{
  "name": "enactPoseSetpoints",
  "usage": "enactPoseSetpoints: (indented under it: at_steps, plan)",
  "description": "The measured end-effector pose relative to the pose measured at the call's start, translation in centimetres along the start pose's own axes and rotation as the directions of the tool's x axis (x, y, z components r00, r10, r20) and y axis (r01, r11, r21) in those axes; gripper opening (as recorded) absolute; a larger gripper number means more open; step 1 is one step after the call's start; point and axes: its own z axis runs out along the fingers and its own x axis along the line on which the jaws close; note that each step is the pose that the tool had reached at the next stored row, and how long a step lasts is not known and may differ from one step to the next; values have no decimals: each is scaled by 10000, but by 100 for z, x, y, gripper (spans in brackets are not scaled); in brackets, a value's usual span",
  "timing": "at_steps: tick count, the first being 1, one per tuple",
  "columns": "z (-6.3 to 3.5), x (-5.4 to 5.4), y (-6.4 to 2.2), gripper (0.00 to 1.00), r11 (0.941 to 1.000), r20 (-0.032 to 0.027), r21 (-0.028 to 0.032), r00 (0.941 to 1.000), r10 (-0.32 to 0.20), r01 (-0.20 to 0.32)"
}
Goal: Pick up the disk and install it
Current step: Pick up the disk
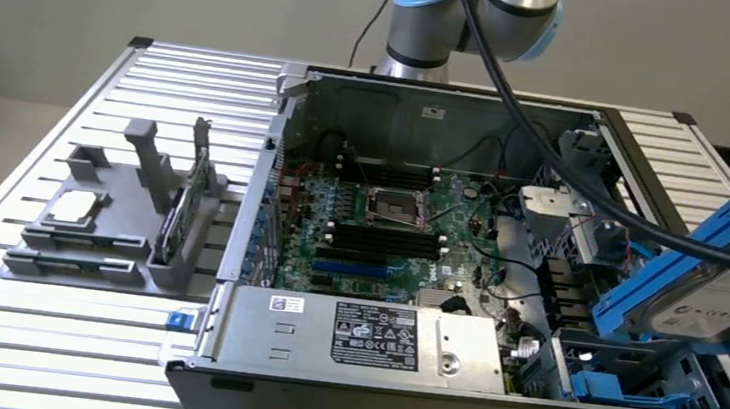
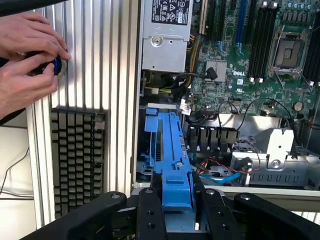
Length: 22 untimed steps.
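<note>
Clamping the disk (image 2: 170, 150) by its blue rail, my fingers (image 2: 150, 215) hold it tilted, long axis running straight ahead toward the drive bay (image 1: 615, 389).

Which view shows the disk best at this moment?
The exterior view. There the disk hangs tilted above the open computer case, with its silver face, label and blue rails visible. The wrist view shows the disk edge-on: a blue rail clamped between the tool's fingers.
</note>
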Motion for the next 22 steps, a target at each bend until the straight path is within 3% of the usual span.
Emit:
enactPoseSetpoints:
  at_steps: [5,7,11,12,13,16,17,22]
  plan:
    - [56,6,23,33,9998,-19,188,10000,-6,7]
    - [85,6,34,33,9998,-45,207,10000,-10,11]
    - [98,6,38,33,9998,-224,198,9997,-37,42]
    - [101,7,38,33,9998,-232,207,9997,-39,44]
    - [105,7,42,33,9997,-239,235,9997,-37,43]
    - [118,6,59,33,9991,-259,419,9997,-42,53]
    - [121,6,67,33,9990,-261,442,9997,-42,53]
    - [127,3,99,33,9990,-262,444,9996,-42,53]
